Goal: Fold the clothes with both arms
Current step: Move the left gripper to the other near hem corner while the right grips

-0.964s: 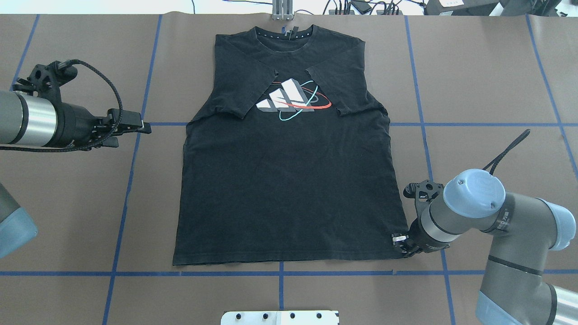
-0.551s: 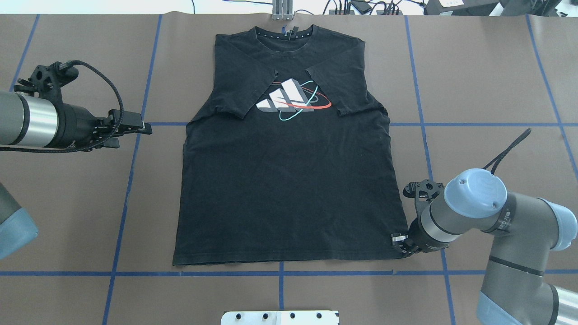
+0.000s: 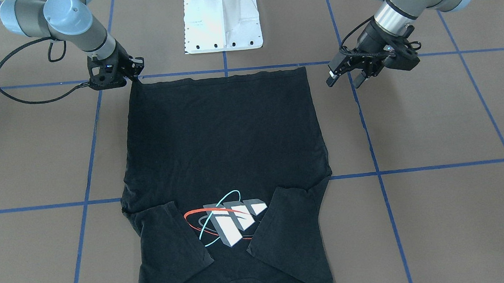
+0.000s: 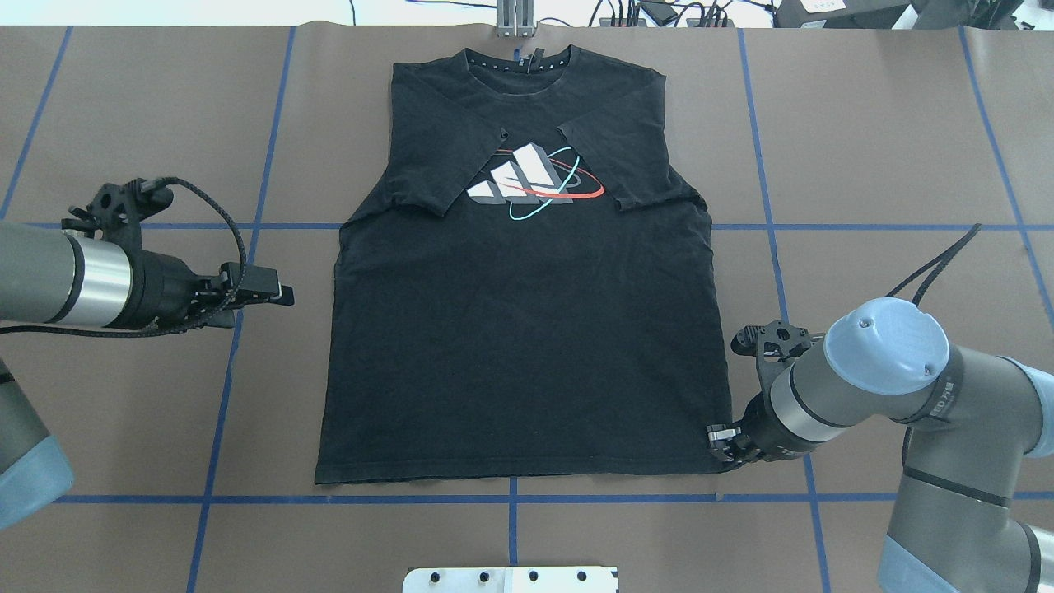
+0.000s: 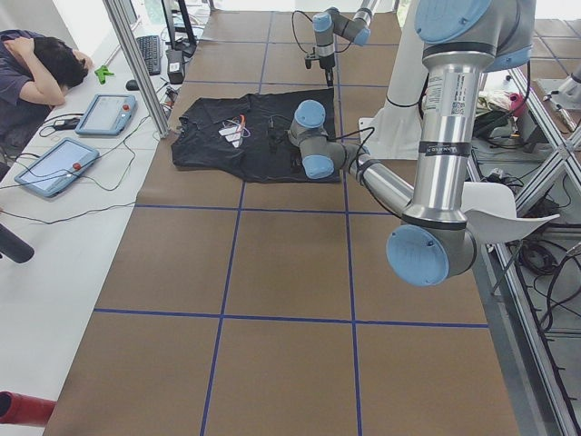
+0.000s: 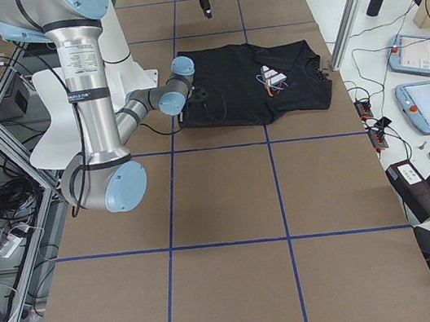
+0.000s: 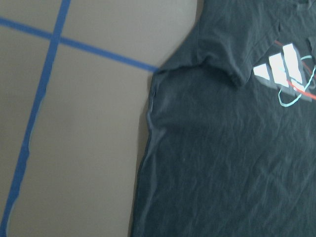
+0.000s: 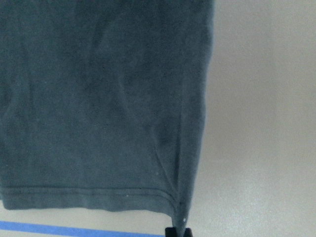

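My right tool [image 4: 725, 449] has its jaws pinched on the T-shirt [image 4: 527, 354] at the hem corner, already lifted slightly off the tabletop [image 4: 865, 165]. My left tool [image 3: 346, 79] hovers empty, jaws apart, just outside the opposite side edge and not yet at its hem corner. Beyond both, the shirt lies flat, logo up, sleeves folded inward. I judge the hem fold waits on a left grasp.

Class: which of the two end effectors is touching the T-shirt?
The right end effector: it pinches the T-shirt at its hem corner. The left end effector hangs open beside the shirt, apart from the fabric.
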`<act>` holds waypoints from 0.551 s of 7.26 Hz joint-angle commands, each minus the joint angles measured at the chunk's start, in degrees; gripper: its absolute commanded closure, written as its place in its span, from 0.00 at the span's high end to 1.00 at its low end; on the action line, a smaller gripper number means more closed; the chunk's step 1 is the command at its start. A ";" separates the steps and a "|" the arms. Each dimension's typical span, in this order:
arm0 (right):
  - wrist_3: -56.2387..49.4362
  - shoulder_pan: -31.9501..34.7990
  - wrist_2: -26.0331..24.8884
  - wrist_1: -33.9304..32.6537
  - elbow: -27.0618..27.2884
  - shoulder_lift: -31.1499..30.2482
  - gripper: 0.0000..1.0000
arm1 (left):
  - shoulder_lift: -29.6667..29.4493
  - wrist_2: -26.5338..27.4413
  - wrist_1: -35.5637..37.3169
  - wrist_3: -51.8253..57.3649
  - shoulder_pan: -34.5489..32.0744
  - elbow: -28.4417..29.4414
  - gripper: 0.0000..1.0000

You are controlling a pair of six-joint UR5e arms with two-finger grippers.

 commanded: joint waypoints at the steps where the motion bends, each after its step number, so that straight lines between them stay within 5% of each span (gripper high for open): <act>1: 0.12 0.10 -0.09 -0.01 1.90 0.07 0.00 | 3.23 6.80 -6.10 -8.40 9.83 -0.02 0.99; 4: 0.12 0.80 0.17 -0.02 2.87 -0.11 0.00 | 3.23 11.85 -5.58 -12.22 16.56 1.47 0.99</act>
